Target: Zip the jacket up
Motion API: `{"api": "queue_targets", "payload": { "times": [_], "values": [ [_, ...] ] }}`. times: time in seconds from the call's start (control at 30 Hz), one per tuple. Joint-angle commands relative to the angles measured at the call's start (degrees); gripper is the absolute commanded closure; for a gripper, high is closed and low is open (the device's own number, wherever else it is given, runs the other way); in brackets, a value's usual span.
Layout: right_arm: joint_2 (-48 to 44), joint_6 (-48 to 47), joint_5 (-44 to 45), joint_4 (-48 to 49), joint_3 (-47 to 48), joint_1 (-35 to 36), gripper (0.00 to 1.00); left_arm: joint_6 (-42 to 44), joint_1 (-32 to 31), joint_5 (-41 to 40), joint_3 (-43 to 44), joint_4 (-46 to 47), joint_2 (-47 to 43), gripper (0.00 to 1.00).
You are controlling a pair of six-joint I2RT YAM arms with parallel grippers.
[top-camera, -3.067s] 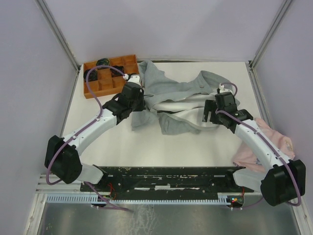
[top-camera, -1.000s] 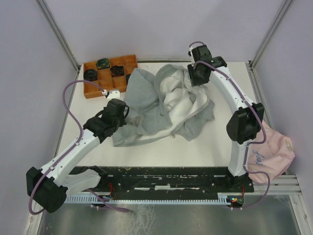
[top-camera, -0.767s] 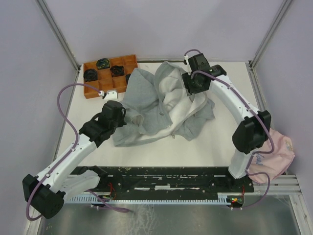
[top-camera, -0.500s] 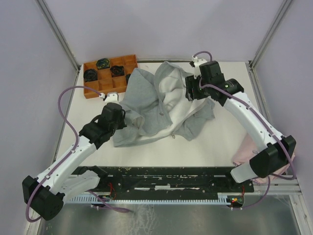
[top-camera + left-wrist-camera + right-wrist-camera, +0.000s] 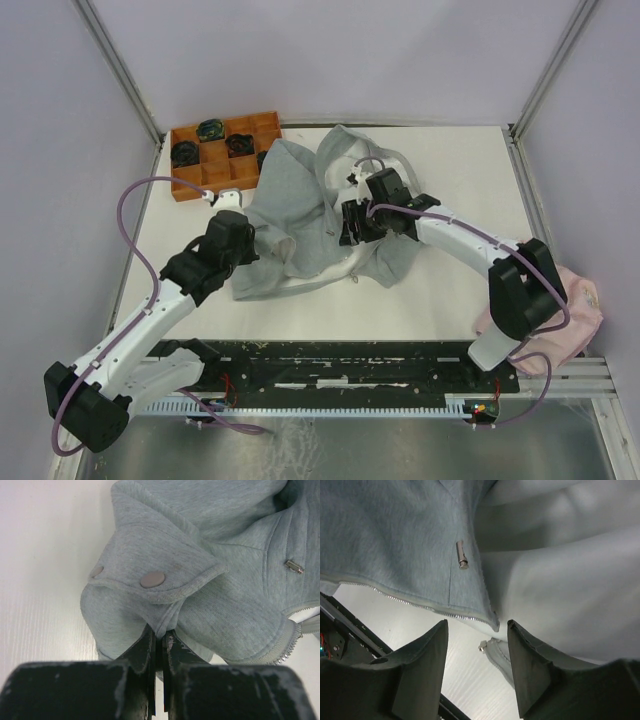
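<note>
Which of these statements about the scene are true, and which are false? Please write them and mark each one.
1. The left gripper is shut on a fold of the jacket. True.
2. The right gripper is closed on the zipper. False: its jaws stand open over the zipper teeth and hold nothing.
3. The jacket is fully zipped. False: the front is open and the white lining shows.
4. The orange tray stands at the far left corner of the table. True.
5. The pink cloth lies on top of the jacket. False: it lies apart from it, at the right edge by the right arm's base.
</note>
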Motion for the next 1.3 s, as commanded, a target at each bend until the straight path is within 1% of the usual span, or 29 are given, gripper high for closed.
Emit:
{"api": "queue_targets", "payload": {
  "times": [0.0, 0.1, 0.17, 0.27, 0.37, 0.53, 0.6, 0.77, 0.93, 1.03, 1.13, 1.2, 1.23, 1.27],
  "values": [
    [3.22, 1.85, -2.13, 9.75, -1.08, -0.08, 0.42, -2.05, 0.13, 0.44, 0.1, 3.48, -1.23, 0.97],
    [6.02, 1.91, -4.58, 11.07, -0.94, -0.07, 0.46, -2.05, 0.09, 0.52, 0.11, 3.47, -1.24, 0.97],
    [6.87, 1.89, -6.44, 11.52, -0.84, -0.08, 0.55, -2.05, 0.1, 0.47, 0.09, 3.5, -1.39, 0.97],
    [6.66, -0.22, -7.14, 9.37, 0.85, -0.04, 0.79, -1.97, 0.11, 0.53, 0.14, 3.42, -1.42, 0.97],
    [6.55, -5.39, -3.45, 1.99, 8.46, -0.43, 0.99, -1.87, 0.11, 1.17, 0.11, 3.42, -1.26, 0.97],
    [10.24, -8.72, 4.42, -6.33, 25.36, -3.04, 1.0, -1.81, 0.11, 3.86, -0.37, 3.79, -1.22, 0.97],
    [12.85, -8.76, 6.28, -7.34, 31.89, -4.63, 1.0, -1.92, 0.11, 6.15, -1.09, 4.61, -1.24, 0.97],
    [22.67, -6.92, 9.87, -8.18, 47.96, -7.79, 1.0, -3.1, 0.06, 13.07, -3.79, 6.65, -0.26, 0.97],
    [34.67, -5.4, 11.94, -8.94, 64.47, -8.78, 1.0, -6.07, -0.67, 21.57, -8.41, 13.03, 1.4, 0.97],
    [43.77, -4.09, 11.58, -10.78, 76.95, -8.78, 1.0, -7.77, -2.57, 21.91, -11.08, 17.02, 3.75, 0.97],
    [55.64, -2.39, 9.12, -14.3, 94.42, -8.75, 1.0, -8.9, -3.99, 21.72, -12.6, 21.37, 7.27, 0.96],
    [63.92, -1.36, 7.9, -17.21, 108.56, -8.79, 0.99, -9.16, -4.43, 21.88, -12.81, 24.15, 10.12, 0.93],
    [66.86, -0.87, 7.12, -18.15, 111.94, -8.88, 0.97, -9.17, -4.58, 22.02, -12.71, 25.7, 11.69, 0.9],
    [67.1, -0.15, 5.7, -17.03, 109.73, -9.05, 0.94, -9.17, -4.67, 22.27, -12.41, 26.74, 13.26, 0.85]
  ]
}}
